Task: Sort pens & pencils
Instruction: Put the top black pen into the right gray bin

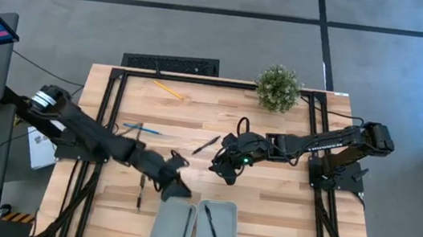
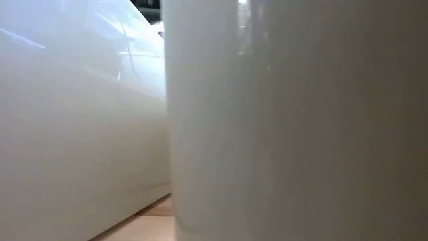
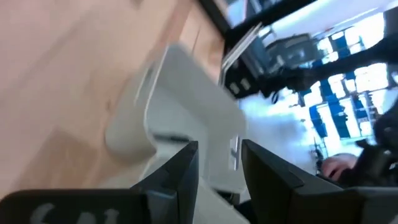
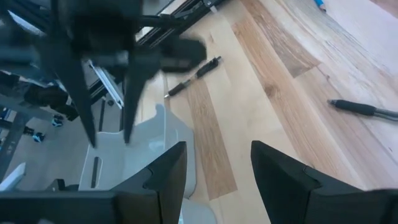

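My left gripper [image 1: 177, 185] hangs open over the far end of the left white tray [image 1: 172, 229]; in the left wrist view its fingers [image 3: 221, 165] frame that tray [image 3: 180, 93] with nothing between them. A thin grey stick [image 1: 184, 228] lies in this tray. A black pen [image 1: 211, 224] lies in the right tray [image 1: 216, 231]. My right gripper [image 1: 226, 167] is open above the table's middle [image 4: 214, 171]. Black pens lie flat on the wood [image 1: 207, 145] [image 1: 139, 191] [image 1: 139, 131], as does the light blue pencil [image 1: 144, 130]. The yellow pencil [image 1: 168, 89] lies near the far edge.
A small potted plant [image 1: 278, 88] stands at the far edge, right of centre. The two trays sit side by side at the near edge and fill the low view [image 2: 281, 120]. Bare wood lies between the grippers and right of the trays.
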`<state>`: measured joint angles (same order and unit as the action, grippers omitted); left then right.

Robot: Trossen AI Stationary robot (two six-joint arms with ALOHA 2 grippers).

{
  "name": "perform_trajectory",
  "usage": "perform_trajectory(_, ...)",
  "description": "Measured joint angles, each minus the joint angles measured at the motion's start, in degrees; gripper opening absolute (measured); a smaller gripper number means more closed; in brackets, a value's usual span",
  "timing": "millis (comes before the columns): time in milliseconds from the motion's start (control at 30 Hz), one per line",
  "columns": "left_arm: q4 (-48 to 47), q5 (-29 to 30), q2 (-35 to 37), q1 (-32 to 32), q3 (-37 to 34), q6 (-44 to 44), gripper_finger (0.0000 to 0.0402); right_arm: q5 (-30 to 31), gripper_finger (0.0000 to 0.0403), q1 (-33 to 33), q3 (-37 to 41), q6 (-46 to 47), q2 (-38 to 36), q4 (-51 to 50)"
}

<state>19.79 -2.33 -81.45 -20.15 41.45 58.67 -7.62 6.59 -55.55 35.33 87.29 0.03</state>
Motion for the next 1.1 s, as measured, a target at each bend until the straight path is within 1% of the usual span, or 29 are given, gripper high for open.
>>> perform_trajectory(100, -3.6, 0.6, 5.0, 3.3, 0.0, -3.0, 0.0112, 0.0, 0.0201, 0.0, 0.0, -1.4, 0.0, 0.0)
perform_trajectory(200, -7.3, 2.6, 9.8, 6.9, 0.0, -6.1, 0.0112, 0.1, 0.0201, 0.0, 0.0, -2.4, 0.0, 0.0)
perform_trajectory(367, -14.0, 7.5, 16.3, 11.7, 0.0, -13.5, 0.0112, 0.2, 0.0201, -0.5, 0.0, -4.1, 0.0, 0.0)
perform_trajectory(467, -17.1, 11.4, 18.9, 13.0, 0.0, -16.6, 0.0112, 0.2, 0.0201, -1.3, 0.0, -5.8, 0.0, 0.0)
perform_trajectory(567, -19.7, 13.7, 20.3, 13.3, 0.0, -19.5, 0.0112, 0.2, 0.0201, -2.3, 0.0, -5.9, 0.0, 0.1)
perform_trajectory(667, -22.4, 13.8, 20.8, 13.3, 0.0, -22.2, 0.0112, 0.2, 0.0201, -3.7, 0.0, -6.0, 0.0, 0.0)
perform_trajectory(833, -24.4, 13.6, 20.4, 13.3, 0.0, -21.7, 0.0112, 0.2, 0.0201, -6.1, 0.0, -6.1, 0.0, 0.1)
perform_trajectory(967, -24.4, 15.0, 20.3, 13.3, 0.0, -24.0, 0.0112, 0.2, 0.0201, -7.9, 0.0, -11.0, 0.0, 0.4)
perform_trajectory(1100, -24.5, 18.8, 20.3, 13.3, 0.0, -29.0, 0.0112, 0.2, 0.0201, -9.1, 0.0, -19.2, 0.0, 0.6)
